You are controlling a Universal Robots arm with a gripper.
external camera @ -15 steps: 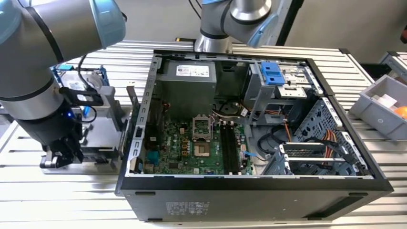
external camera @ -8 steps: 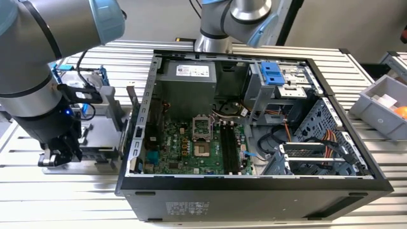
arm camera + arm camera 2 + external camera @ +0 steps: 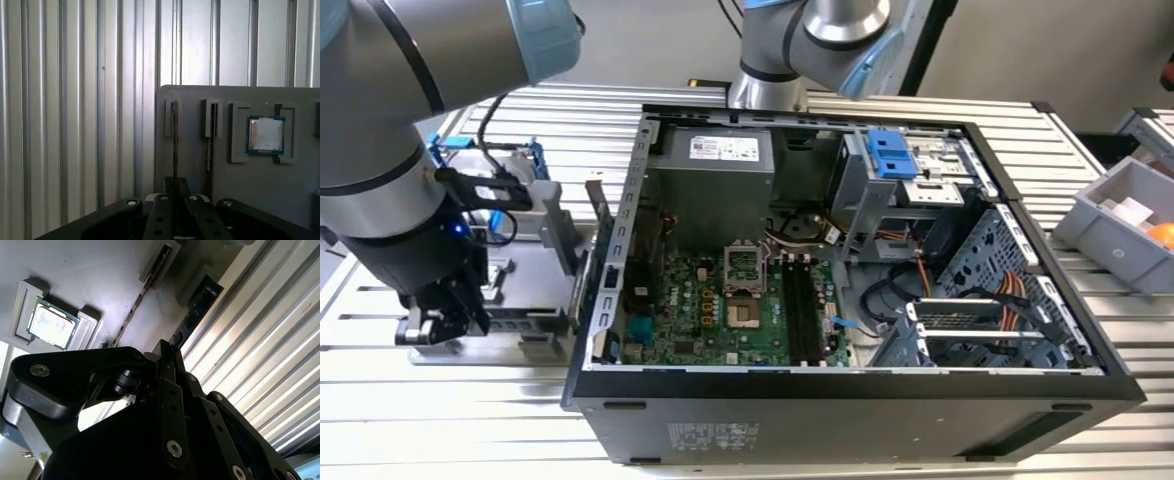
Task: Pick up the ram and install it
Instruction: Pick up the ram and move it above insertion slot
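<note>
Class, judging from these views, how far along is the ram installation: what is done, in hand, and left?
Done: the gripper is down at the grey holder outside the computer case. In hand: it grips the ram, which is lifted out of its holder slot. Left: the carry to the case and the install; the motherboard's black slots look empty.

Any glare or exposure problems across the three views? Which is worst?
Second wrist view is worst: table slats blown out, gripper backlit nearly to silhouette, processor chip glinting. First wrist view: even light, ram edge-on and dark. Exterior view: streaky glare on the table, case interior shaded but readable.
</note>
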